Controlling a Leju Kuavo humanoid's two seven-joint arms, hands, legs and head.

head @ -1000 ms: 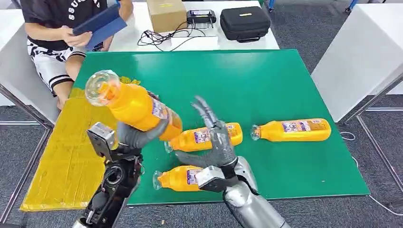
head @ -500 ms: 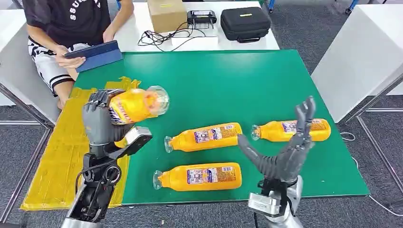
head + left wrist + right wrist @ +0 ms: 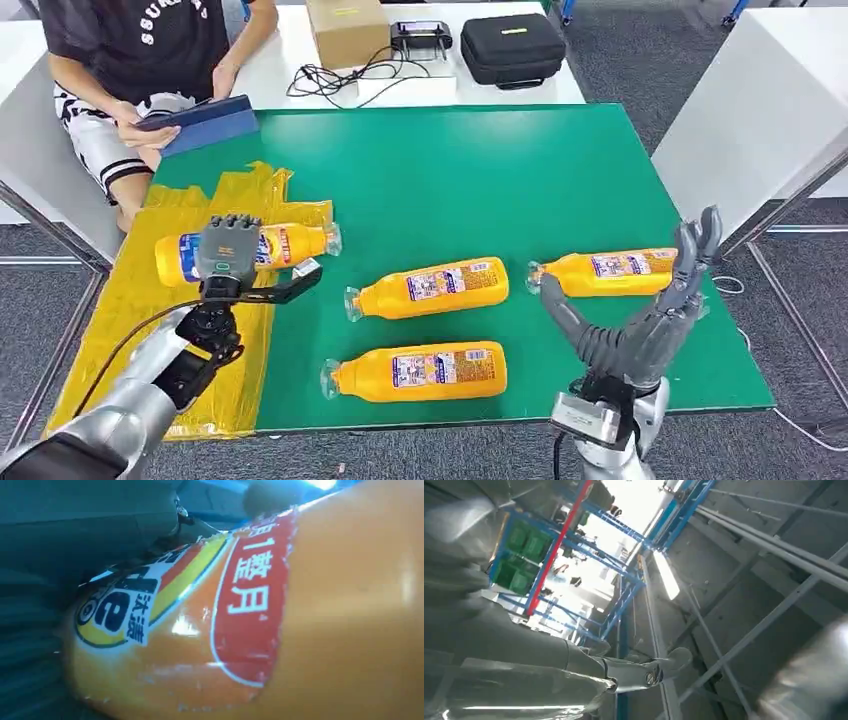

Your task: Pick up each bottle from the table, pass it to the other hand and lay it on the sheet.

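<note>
My left hand (image 3: 228, 255) grips an orange bottle (image 3: 285, 243) that lies sideways low over the yellow sheet (image 3: 150, 340), cap toward the green mat; whether it touches the sheet I cannot tell. Its label and orange body (image 3: 310, 630) press close against the left wrist camera. Three more orange bottles lie on the green mat (image 3: 480, 170): one in the middle (image 3: 430, 288), one near the front edge (image 3: 420, 371), one at the right (image 3: 605, 272). My right hand (image 3: 640, 320) stands raised near the front right, fingers spread, holding nothing, just in front of the right bottle.
A seated person (image 3: 150, 60) at the far left holds a blue tablet (image 3: 205, 122) close to the mat's corner. A cardboard box (image 3: 348, 30), cables and a black case (image 3: 512, 46) sit on the white table behind. Another white table (image 3: 760, 120) stands at the right.
My left hand has lowered the bottle from chest height down to the yellow sheet, turning it flat. My right hand has drawn back to the right and a little higher, fingers still spread.
</note>
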